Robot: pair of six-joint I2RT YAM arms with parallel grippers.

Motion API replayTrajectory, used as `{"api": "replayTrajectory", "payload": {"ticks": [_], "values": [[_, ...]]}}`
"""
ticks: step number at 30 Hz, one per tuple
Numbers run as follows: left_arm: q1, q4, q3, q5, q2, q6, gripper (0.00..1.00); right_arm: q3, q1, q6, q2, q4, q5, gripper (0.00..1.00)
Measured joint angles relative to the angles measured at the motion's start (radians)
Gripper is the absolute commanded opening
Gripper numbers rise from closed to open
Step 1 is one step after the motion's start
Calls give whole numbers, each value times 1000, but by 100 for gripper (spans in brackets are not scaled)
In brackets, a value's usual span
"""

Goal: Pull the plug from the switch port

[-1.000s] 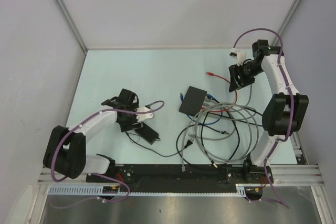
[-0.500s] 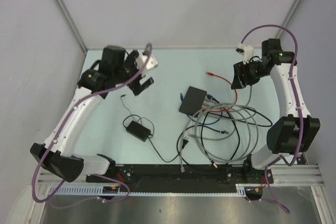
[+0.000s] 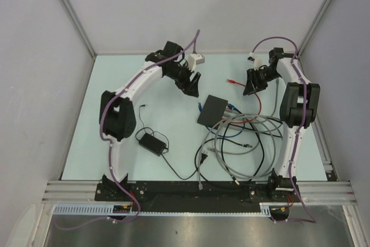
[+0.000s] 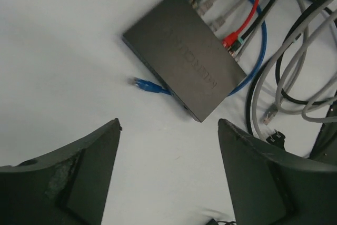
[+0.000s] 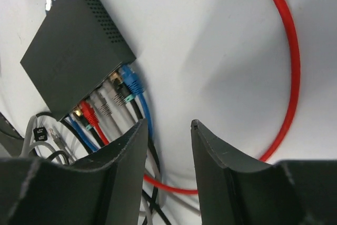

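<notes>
Left pincer (image 4: 168, 125), right pincer (image 5: 169, 125): both agape

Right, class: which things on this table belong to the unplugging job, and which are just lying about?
Job: switch; plugged-in cables at its ports; left gripper; right gripper.
Lying about: power adapter; unplugged grey cable end; loose blue plug beside the switch.

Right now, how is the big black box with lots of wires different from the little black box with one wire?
The switch is a bigger, flat box; the power adapter is a smaller brick. The switch has many plugs in one side, blue, red and grey; the power adapter has only a thin black cord. The switch sits mid-table; the power adapter lies to its left. Both are black and rest on the table.
</notes>
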Motion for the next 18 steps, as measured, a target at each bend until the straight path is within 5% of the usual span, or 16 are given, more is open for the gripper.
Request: {"api": "replayTrajectory", "payload": {"ticks": [5, 11, 18], "values": [[-8, -68, 64, 57, 182, 6, 56, 70, 0, -20, 129, -43, -68, 40], [-45, -90, 126, 108, 208, 11, 60, 124, 5, -81, 217, -129, -155, 39], [-73, -95, 147, 155, 255, 8, 28, 146, 18, -114, 297, -201, -224, 45]]}}
